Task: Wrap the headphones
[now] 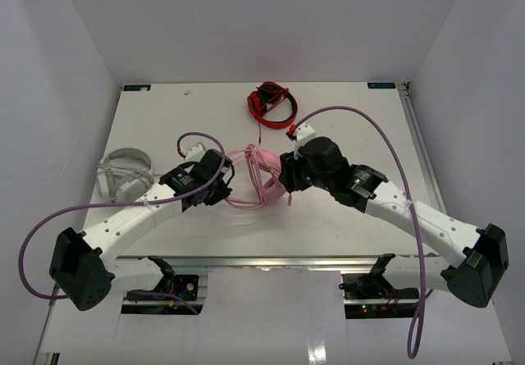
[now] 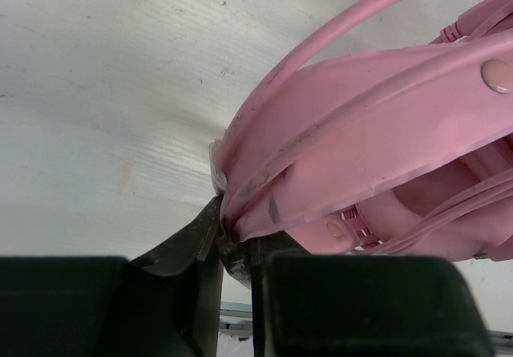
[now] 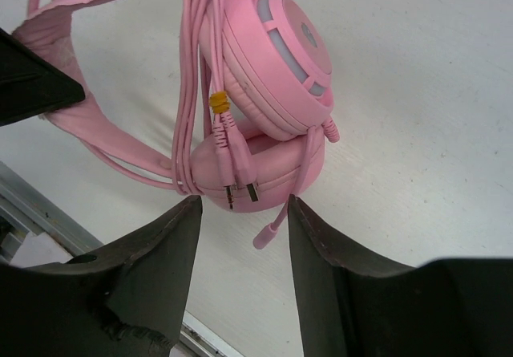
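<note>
Headphones (image 1: 254,180), pink, above the middle of the table (image 1: 344,234): left pincer (image 2: 234,241) is clamping narrowly on the headband (image 2: 361,132), likely steadying them, while right pincer (image 3: 244,212) is standing parted, empty, just above the bundled cable (image 3: 192,68).

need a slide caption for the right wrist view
Open right hand facing the pink headphones, cable strands and plugs lying against the ear cups

item: pale pink over-ear headphones (image 1: 256,178) | place: held up above the middle of the white table (image 1: 164,111) | pose: round padded ear cups (image 3: 272,60) were stacked together, scuffed headband (image 2: 361,116) arched off to one side | cable (image 3: 192,68): thin, pink, looped in several strands across the cups | ends: plugs (image 3: 240,182) hung loose below a yellow tie (image 3: 218,100)
</note>
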`<act>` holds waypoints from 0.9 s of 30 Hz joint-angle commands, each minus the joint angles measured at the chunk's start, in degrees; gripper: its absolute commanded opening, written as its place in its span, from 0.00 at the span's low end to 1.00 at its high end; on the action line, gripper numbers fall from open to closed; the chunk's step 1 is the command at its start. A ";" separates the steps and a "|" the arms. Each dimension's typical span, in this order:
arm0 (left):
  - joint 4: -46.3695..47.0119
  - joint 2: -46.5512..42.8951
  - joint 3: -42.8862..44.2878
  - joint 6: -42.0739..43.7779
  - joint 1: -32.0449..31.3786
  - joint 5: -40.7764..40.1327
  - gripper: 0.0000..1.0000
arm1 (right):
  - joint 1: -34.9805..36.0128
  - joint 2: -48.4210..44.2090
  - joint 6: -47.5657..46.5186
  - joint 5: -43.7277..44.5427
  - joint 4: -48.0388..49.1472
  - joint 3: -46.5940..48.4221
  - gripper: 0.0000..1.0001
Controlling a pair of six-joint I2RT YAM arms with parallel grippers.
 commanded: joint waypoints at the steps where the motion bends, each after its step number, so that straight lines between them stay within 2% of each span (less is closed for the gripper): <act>1: 3.53 -3.57 3.59 -2.85 0.35 -0.70 0.00 | 0.24 -1.22 -2.07 -1.29 1.18 2.75 0.54; 7: 3.70 -3.13 3.67 -2.92 0.35 -0.36 0.00 | 0.32 2.91 -4.16 -3.11 3.11 5.67 0.49; 20: 3.96 -4.00 2.98 -2.92 0.35 -0.28 0.00 | 0.94 9.41 -5.65 -2.17 5.51 6.50 0.48; 24: 4.22 -4.01 2.98 -3.15 0.35 -0.28 0.00 | 1.27 10.27 -5.48 -0.87 5.53 6.51 0.44; 27: 4.28 -3.93 2.90 -3.18 0.36 -0.36 0.00 | 1.54 10.39 -5.15 -0.02 5.78 6.17 0.36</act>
